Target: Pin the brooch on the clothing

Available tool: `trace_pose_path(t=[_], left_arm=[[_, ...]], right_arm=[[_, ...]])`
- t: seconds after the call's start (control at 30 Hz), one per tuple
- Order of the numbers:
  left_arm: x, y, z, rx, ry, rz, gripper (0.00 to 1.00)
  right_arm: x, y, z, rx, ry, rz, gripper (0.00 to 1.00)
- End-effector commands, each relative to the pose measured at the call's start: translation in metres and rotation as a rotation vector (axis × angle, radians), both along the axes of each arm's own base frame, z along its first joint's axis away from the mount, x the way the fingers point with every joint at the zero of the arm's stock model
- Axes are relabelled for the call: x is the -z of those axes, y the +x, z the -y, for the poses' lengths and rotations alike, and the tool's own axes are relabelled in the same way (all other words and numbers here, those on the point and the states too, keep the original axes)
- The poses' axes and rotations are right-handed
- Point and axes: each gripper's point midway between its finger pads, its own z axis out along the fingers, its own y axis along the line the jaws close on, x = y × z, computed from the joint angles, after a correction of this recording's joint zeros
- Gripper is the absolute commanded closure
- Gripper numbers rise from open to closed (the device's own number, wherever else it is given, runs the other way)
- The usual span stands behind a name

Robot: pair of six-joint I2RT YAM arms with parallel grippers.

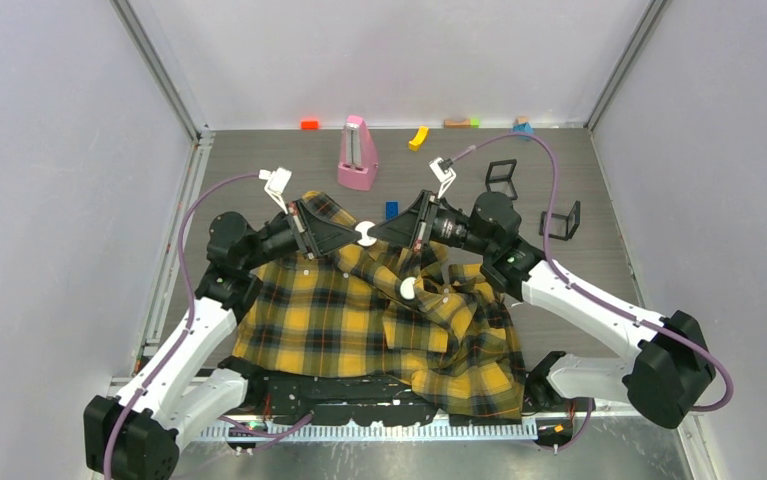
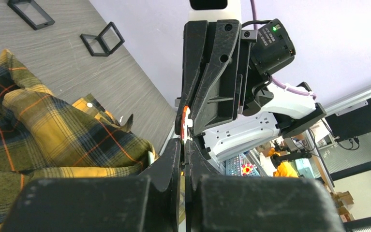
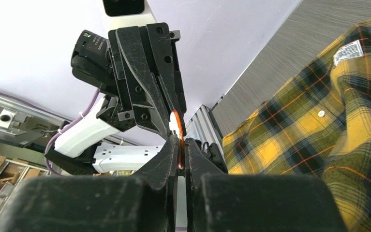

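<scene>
The brooch (image 1: 365,233) shows as a small round pale disc held in the air between both grippers' tips. It is edge-on with an orange rim in the left wrist view (image 2: 185,122) and the right wrist view (image 3: 177,145). My left gripper (image 1: 356,233) (image 2: 183,143) is shut on one side of it. My right gripper (image 1: 375,233) (image 3: 182,143) is shut on the other side, tip to tip. The yellow-and-black plaid shirt (image 1: 339,310) (image 2: 52,125) (image 3: 294,125) lies crumpled on the table below them.
A second small pale round piece (image 1: 409,288) rests on the shirt's folds. A pink wedge-shaped object (image 1: 357,155), a blue block (image 1: 391,210) and two black square frames (image 1: 501,178) (image 1: 561,222) stand behind. Small coloured blocks (image 1: 309,124) line the back wall.
</scene>
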Motion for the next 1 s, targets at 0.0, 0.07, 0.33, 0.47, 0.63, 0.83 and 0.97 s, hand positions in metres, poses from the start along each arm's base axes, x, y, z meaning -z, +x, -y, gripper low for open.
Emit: trace_pose_path(t=[0.0,0.07,0.33,0.47,0.63,0.83,0.97], left_arm=[[-0.016,-0.015,0.004,0.069,-0.022,0.078,1.0],[-0.016,-0.014,0.004,0.067,-0.021,0.076,1.0],[0.012,0.004,-0.001,-0.044,0.056,-0.009,1.0],[0.021,0.006,-0.001,-0.049,0.065,-0.041,1.0],[0.035,0.005,-0.003,-0.059,0.096,-0.066,1.0],[0.049,0.0,-0.006,-0.061,0.135,-0.09,1.0],[0.055,-0.004,-0.008,-0.057,0.144,-0.098,1.0]], right_arm=[[0.028,0.021,-0.005,0.073,-0.131,-0.03,0.98],[0.038,0.021,-0.007,0.081,-0.173,-0.04,0.98],[0.017,0.013,0.0,0.089,-0.137,0.005,0.75],[0.004,0.008,0.016,0.136,-0.149,0.044,0.49],[0.027,-0.006,0.044,0.166,-0.312,0.072,0.38],[0.068,-0.032,0.079,0.177,-0.477,0.083,0.32],[0.09,-0.043,0.085,0.166,-0.535,0.048,0.32]])
